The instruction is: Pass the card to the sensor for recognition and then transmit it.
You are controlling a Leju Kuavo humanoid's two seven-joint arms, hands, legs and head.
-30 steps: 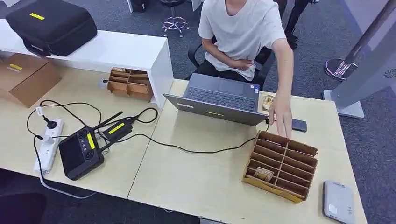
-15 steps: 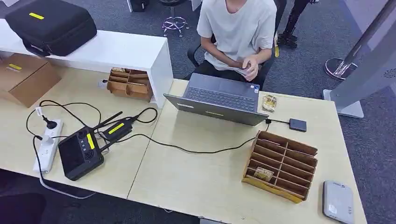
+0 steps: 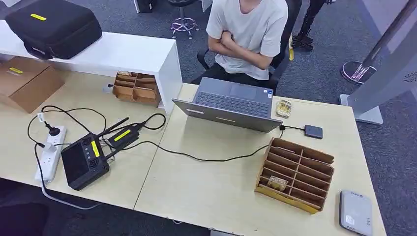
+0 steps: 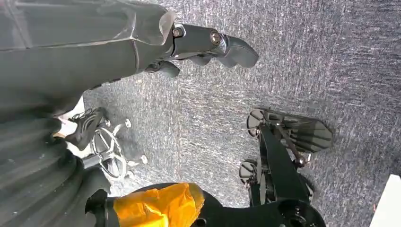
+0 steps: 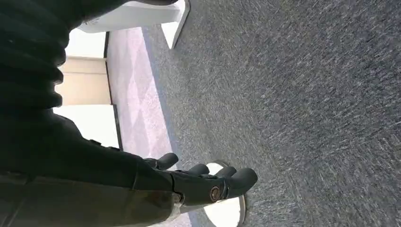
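A brown cardboard organizer (image 3: 295, 174) with several slots stands at the table's right. A small card-like item (image 3: 278, 183) lies in one of its front slots. A flat grey reader (image 3: 355, 212) sits at the table's front right corner. In the left wrist view, my left hand (image 4: 208, 45) hangs over grey carpet, fingers loosely apart and holding nothing. My right hand (image 5: 203, 182) hangs over carpet in the right wrist view, also holding nothing.
A person (image 3: 248, 34) sits behind an open laptop (image 3: 231, 104) with arms folded. A small dark device (image 3: 313, 131) on a cable and a packet (image 3: 283, 108) lie beside the laptop. A controller (image 3: 84, 161), power strip (image 3: 49, 153) and cables cover the left table.
The person's arm, which reached to the organizer's far edge, has pulled back, and both arms are now folded at the chest. The table's objects have not moved.
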